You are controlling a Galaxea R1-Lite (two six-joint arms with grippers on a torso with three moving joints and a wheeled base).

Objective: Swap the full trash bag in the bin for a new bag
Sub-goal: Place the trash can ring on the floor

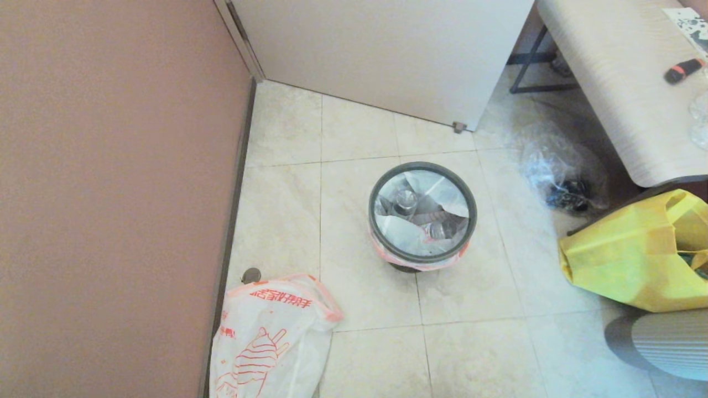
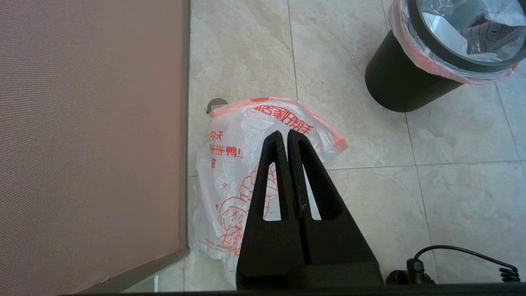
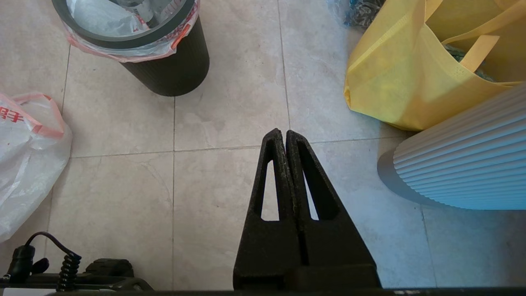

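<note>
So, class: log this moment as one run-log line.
left gripper shut, above new bag | right gripper shut, parked | full trash bag in bin

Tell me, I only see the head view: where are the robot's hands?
Observer: Both are up off the floor, not touching anything. The left gripper, shut, hangs over the new bag.
Operator: And the other hand?
Observer: The right gripper, shut too, hangs over bare floor tile between the bin and the yellow bag.
Operator: What colour is the bin's side?
Observer: Black, with the full trash bag folded pink over its top under a grey hoop.
</note>
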